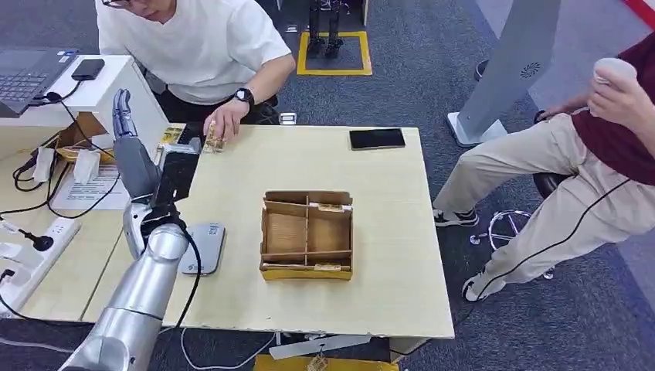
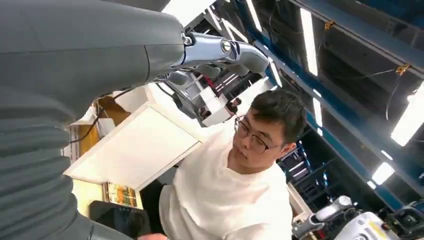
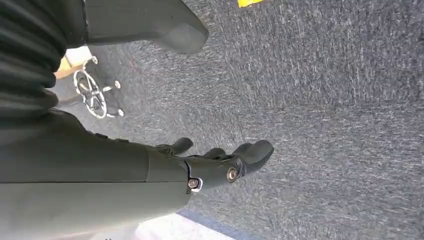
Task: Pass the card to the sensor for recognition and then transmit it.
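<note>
The left hand (image 1: 127, 135) is raised above the worktop's (image 1: 386, 232) left edge with fingers straight and holding nothing, the right hand (image 3: 220, 162) hangs empty above the carpet, and a person's hand (image 1: 224, 122) covers the card (image 1: 213, 144).

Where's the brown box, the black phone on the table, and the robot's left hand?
Box (image 1: 307, 272): head view, on its front wall.
Phone (image 1: 377, 139): head view, middle of its dark screen.
Left hand (image 1: 123, 116): head view, on the raised hand's middle, above the table's left end.
</note>
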Tool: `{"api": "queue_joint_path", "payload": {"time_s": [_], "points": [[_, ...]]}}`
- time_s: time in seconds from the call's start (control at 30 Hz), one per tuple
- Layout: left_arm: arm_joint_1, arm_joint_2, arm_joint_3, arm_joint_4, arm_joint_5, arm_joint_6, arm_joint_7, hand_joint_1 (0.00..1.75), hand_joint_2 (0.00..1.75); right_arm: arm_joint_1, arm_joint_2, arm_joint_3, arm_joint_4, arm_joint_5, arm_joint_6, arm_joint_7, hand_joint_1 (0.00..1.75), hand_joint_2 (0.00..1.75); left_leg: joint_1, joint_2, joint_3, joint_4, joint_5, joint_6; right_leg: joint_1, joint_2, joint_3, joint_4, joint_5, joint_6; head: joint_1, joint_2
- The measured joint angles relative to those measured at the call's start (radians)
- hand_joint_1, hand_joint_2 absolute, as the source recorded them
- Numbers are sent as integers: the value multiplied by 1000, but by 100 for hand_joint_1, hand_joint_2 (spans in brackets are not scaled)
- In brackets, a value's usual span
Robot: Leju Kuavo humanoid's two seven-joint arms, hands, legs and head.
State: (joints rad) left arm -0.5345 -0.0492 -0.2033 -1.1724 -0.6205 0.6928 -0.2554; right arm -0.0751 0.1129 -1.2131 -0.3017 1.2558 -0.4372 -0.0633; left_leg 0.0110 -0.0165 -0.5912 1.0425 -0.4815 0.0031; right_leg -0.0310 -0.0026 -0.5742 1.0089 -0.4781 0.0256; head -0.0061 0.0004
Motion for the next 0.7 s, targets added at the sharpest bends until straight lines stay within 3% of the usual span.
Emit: {"api": "queue_joint_path", "payload": {"time_s": [0.37, 0.63, 0.7], "points": [[260, 34, -30, -260, 276, -13, -162, 0, 175, 22, 10, -2, -23, -18, 9, 10, 0, 175, 0, 0, 0, 0, -1, 0, 0, 0, -1, 0, -1, 0, 0, 0], [399, 58, -64, -410, 365, -64, -272, 0, 175, 31, 18, -8, -63, -27, 23, -9, 0, 175, 0, 1, 0, 0, -1, 0, 0, 1, -1, 0, -1, 0, 0, 0], [439, 70, -79, -457, 377, -105, -292, 0, 175, 35, 21, -13, -77, -27, 32, -9, 0, 175, 0, 1, 0, 0, -1, 0, 0, 1, -1, 0, -1, 0, 0, 0]]}}
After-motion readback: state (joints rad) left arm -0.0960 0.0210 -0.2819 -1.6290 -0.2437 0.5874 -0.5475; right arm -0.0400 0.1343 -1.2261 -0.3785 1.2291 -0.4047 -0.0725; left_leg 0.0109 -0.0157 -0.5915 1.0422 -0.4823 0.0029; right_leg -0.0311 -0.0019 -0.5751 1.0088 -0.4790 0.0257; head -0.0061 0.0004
